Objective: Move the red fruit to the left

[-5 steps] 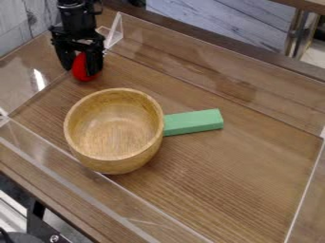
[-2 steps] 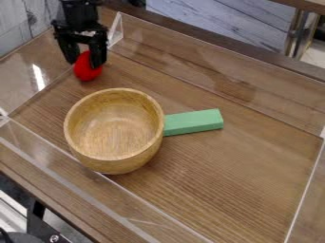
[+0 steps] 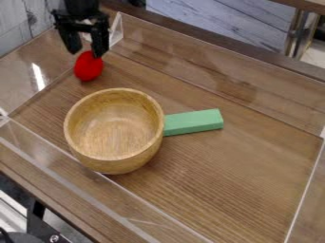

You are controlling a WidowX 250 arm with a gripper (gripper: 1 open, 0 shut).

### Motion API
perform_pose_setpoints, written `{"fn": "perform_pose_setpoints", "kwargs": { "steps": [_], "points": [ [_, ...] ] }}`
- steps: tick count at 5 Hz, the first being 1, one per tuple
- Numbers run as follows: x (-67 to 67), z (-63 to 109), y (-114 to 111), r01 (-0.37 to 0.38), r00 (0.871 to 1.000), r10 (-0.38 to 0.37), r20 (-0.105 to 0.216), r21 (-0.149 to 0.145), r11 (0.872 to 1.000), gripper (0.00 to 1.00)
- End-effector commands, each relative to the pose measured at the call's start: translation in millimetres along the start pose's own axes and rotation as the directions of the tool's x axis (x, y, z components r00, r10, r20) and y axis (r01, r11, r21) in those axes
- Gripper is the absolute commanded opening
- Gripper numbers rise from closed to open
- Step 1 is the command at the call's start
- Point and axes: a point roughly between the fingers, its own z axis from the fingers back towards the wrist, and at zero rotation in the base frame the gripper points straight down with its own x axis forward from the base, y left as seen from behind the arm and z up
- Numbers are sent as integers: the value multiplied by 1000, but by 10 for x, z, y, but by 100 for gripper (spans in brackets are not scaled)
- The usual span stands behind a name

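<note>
1. In the camera view we see the gripper [image 3: 80, 41] at the far left of the wooden table [image 3: 241, 104], pointing down, its jaws spread apart and holding nothing; the red fruit [image 3: 86, 65] lies on the table just below the fingertips, apart from them.
2. Nearer us we find the wooden bowl [image 3: 114, 129], upright; a flat green block [image 3: 193, 121] touches its right side; the fruit sits beyond the bowl's left rim.
</note>
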Motion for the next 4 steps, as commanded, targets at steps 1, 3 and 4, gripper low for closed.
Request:
{"fn": "perform_pose_setpoints", "kwargs": {
  "steps": [1,3,4],
  "points": [
    [89,474,-89,13,994,-16,112,32,999,100],
    [83,613,-211,26,992,-29,120,22,999,100],
    [82,658,-263,35,992,-37,119,18,999,100]
  ]
}}
